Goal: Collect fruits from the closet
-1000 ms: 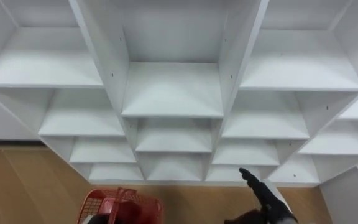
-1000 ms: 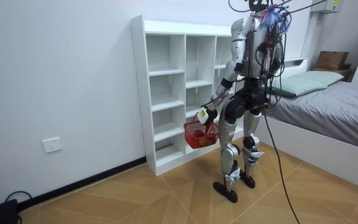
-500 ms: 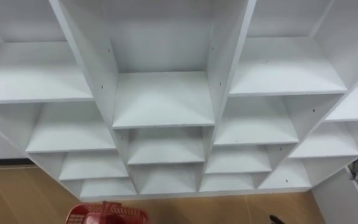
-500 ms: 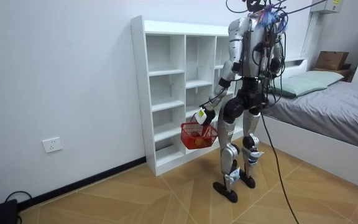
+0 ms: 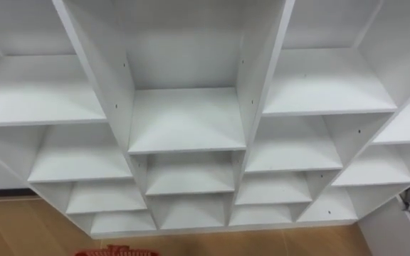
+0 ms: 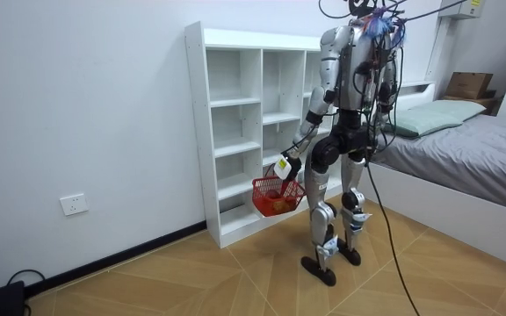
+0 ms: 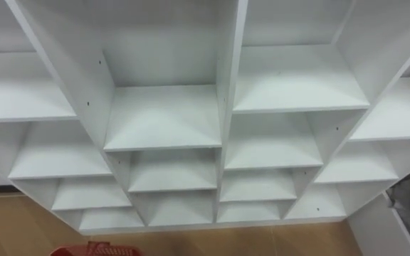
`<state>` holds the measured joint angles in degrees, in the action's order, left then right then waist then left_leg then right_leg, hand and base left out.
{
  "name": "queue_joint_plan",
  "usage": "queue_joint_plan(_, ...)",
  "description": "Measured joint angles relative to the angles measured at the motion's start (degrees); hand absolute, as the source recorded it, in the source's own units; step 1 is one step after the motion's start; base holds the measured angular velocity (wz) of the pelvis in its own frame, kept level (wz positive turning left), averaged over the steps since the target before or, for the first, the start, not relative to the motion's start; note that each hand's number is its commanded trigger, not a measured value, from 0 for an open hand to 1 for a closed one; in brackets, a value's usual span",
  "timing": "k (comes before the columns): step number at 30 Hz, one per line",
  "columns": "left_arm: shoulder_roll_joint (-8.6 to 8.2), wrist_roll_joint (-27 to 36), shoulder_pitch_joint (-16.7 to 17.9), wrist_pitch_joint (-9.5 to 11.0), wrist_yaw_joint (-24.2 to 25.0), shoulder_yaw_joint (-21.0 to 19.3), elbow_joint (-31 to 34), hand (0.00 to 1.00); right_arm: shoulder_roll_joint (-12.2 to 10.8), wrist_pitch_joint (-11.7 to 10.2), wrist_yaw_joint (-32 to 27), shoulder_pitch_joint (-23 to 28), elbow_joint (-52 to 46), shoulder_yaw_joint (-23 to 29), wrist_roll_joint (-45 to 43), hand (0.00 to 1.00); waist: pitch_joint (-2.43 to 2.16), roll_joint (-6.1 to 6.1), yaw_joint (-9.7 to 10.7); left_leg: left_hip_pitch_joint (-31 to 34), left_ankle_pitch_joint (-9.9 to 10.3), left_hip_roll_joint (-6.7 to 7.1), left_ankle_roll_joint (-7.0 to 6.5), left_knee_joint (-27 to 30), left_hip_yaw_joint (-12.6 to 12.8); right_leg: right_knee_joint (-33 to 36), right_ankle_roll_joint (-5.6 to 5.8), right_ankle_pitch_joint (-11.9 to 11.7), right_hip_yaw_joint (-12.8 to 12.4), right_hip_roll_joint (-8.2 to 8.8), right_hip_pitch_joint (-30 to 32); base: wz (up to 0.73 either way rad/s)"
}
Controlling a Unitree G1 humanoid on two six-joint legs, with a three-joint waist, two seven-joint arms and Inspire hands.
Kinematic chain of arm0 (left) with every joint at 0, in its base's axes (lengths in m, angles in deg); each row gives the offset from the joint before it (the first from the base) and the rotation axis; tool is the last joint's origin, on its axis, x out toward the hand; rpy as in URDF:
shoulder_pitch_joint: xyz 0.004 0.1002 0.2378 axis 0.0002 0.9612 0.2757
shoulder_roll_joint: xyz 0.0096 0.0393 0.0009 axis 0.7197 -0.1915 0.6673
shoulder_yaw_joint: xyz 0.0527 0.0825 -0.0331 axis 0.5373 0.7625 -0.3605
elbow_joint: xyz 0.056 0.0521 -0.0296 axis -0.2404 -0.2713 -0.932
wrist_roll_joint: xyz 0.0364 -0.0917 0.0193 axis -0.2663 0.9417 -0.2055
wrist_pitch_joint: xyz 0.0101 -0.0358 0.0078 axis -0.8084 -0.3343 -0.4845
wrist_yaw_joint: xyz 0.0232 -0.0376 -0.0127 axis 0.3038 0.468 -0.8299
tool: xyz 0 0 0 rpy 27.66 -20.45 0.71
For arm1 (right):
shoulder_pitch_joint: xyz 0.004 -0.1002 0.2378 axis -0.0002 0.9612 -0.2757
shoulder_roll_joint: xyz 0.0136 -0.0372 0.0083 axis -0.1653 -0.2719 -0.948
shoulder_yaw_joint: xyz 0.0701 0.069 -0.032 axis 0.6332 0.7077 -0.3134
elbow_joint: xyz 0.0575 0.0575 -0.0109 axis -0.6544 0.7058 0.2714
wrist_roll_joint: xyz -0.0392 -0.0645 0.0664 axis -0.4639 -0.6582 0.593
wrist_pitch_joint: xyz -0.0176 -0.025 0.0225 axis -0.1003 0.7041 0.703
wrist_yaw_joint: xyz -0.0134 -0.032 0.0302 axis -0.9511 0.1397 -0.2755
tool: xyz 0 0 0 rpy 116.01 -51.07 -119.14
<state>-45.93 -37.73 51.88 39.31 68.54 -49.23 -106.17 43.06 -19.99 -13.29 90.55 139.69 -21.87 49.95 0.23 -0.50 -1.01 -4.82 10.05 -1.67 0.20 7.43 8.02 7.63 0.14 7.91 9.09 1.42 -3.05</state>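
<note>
I stand facing the white closet (image 6: 235,132), an open unit of shelf compartments (image 5: 187,117) that look bare in the eye views. The red basket (image 6: 277,195) hangs by its handle from my left hand (image 6: 284,166), low in front of the bottom shelves. Its fingers are curled round the handle. Orange fruit (image 6: 278,206) lies in the basket's bottom. At the lower edge of the eye views, a strip of the basket's rim (image 5: 116,251) (image 7: 91,250) peeks in.
A bed (image 6: 464,149) with a grey cover stands close on my right, on the room view's right. A white wall (image 6: 77,114) with a socket (image 6: 74,204) runs on the room view's left. Wooden floor (image 6: 235,281) lies in front of the closet.
The eye view has tipped upward, so the basket has slid to the bottom edge and my right hand has left the picture. In the room view the basket has shifted a little left and down.
</note>
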Motion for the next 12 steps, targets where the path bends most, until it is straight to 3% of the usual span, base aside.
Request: queue_joint_plan(12,-1.57,-0.98,0.50,-1.98,-0.63,-0.76,0.00,1.00,-0.06,1.90,1.82,-2.43,3.33,1.06,0.09,0.00,0.04,0.12,0.57,0.04,0.10,-0.03,-0.01,-0.02,-0.03,0.08,0.01,0.01,-0.84,-0.21,-0.06,-0.01)
